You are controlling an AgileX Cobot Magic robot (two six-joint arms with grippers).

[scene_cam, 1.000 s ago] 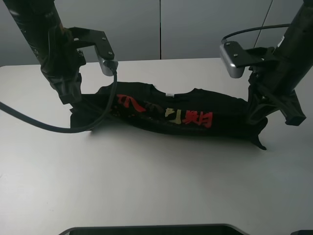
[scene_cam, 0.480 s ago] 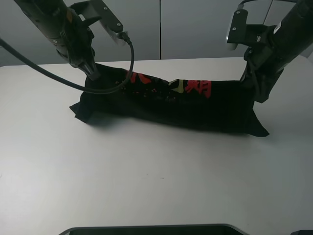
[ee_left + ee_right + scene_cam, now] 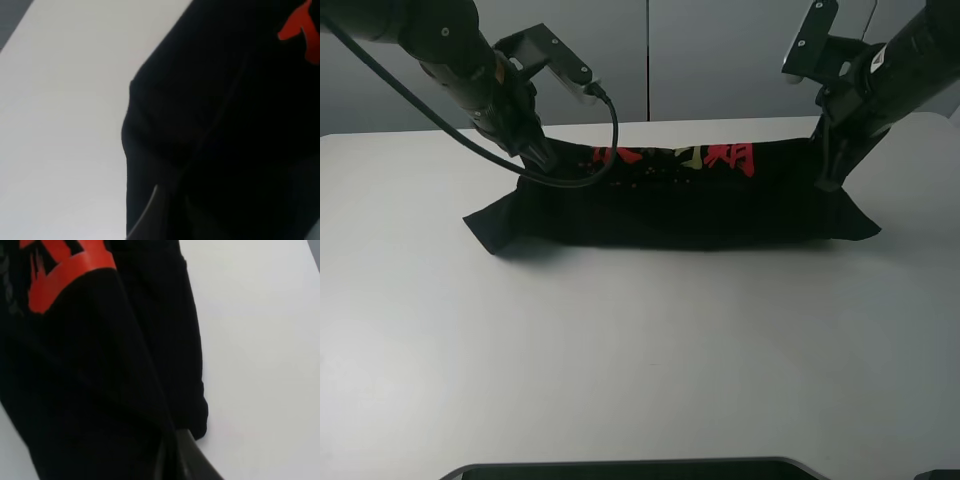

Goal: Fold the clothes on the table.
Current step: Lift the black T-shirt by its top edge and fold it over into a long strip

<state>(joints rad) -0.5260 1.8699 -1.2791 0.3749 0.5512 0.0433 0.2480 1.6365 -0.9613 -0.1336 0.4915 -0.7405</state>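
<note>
The black T-shirt (image 3: 680, 205) with red and yellow characters hangs stretched between my two grippers over the far half of the white table (image 3: 620, 360); its lower edge rests on the table. My left gripper (image 3: 535, 158) is shut on the shirt's upper left edge. My right gripper (image 3: 825, 175) is shut on the upper right edge. The left wrist view shows black cloth (image 3: 225, 125) with a red print corner. The right wrist view shows black cloth (image 3: 100, 380) with a red character. The neck label is hidden.
A black cable (image 3: 440, 120) loops from my left arm across the shirt's top left. A dark object (image 3: 630, 468) lies along the near table edge. Grey wall panels stand behind the table.
Both grippers carried the shirt's edge toward the far side. The shirt now hangs as a taut band with the print at its top edge.
</note>
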